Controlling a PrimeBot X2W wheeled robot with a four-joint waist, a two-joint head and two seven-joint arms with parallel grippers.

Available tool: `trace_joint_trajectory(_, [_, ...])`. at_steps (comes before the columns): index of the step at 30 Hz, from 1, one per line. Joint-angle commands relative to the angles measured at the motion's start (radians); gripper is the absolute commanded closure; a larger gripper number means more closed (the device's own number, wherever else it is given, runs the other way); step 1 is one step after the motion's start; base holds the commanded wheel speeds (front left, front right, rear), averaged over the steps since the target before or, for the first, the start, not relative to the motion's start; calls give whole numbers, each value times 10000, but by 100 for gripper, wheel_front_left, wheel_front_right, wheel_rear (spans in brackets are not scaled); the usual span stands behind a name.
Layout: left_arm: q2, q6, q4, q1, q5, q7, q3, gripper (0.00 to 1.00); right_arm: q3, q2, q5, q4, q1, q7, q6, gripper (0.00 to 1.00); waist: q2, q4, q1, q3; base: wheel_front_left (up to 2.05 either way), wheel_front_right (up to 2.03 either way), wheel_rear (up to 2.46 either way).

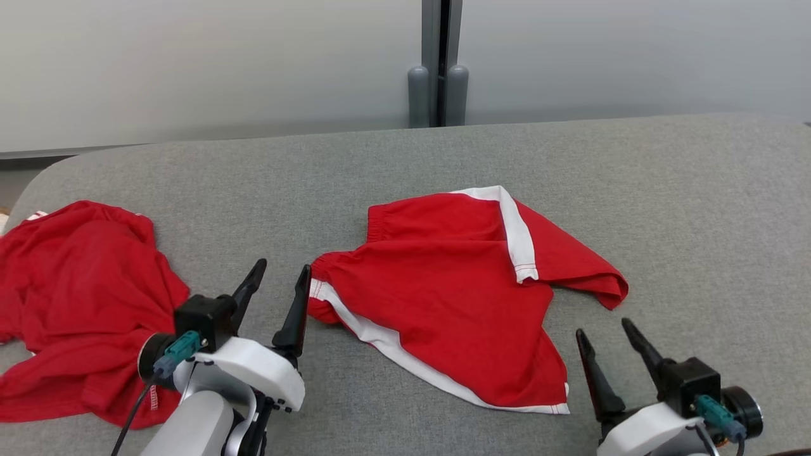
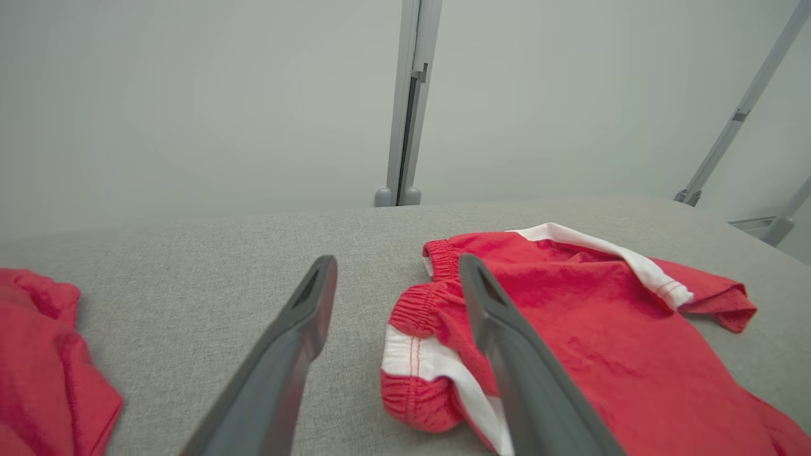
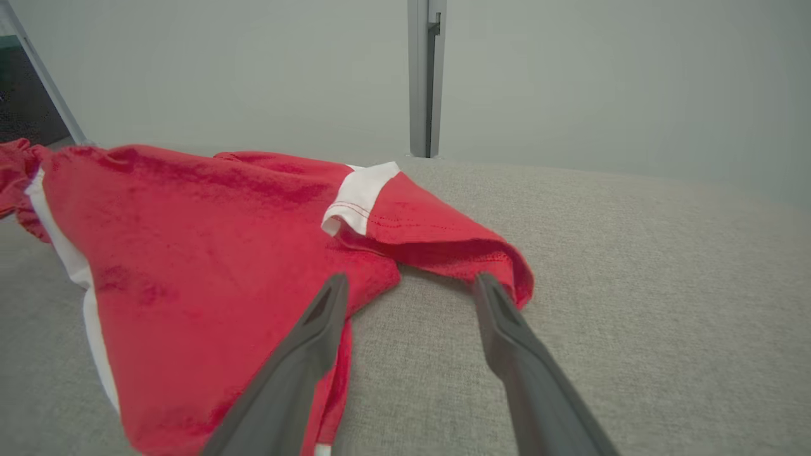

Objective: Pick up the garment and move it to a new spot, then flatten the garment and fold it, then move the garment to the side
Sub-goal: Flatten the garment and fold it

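A grey padded table (image 1: 405,158) fills the lower two thirds of the head view, with a pale wall (image 1: 190,63) behind it across the top. A pair of red shorts (image 1: 443,285) with white side stripes lies just right of centre, loosely spread and creased, with one leg folded over at the right. The gathered waistband points to the left. A second red cloth (image 1: 76,285) lies crumpled at the left edge, well apart from the shorts.

The left gripper (image 1: 280,271) sits at the lower left, released, with its two dark fingers spread wide and holding nothing. Its inner fingertip is just beside the waistband corner of the shorts; whether they touch cannot be told. The right gripper (image 1: 603,328) sits at the lower right, also spread wide and empty, near the bottom hem of the shorts.

A thin grey post (image 1: 438,63) stands at top centre.
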Motion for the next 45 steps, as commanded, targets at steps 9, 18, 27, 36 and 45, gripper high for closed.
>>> trace_joint_trajectory(9, [-158,-226,-727,1171,575,-42,985,0,1200,-535,1446,-207,1258,698,-3,0,0,291,0,-382,0,0,0])
trace_joint_trajectory(18, [-439,-499,-648,1342,939,-43,1270,0,1868,-644,2169,78,1219,1480,-3,0,0,466,0,-448,0,0,0])
trace_joint_trajectory(27, [-590,-643,-541,1311,1196,-43,1369,0,1968,-575,2182,577,854,1518,-3,0,0,552,0,-362,0,0,0])
trace_joint_trajectory(36, [-667,-761,-411,1113,1331,-43,1463,0,2299,-578,2446,1052,473,1509,-3,100,0,577,0,-131,0,0,0])
trace_joint_trajectory(45, [-759,-912,-72,1116,1357,-43,1500,0,1827,-937,2890,964,120,1018,-3,100,0,336,0,-135,0,0,0])
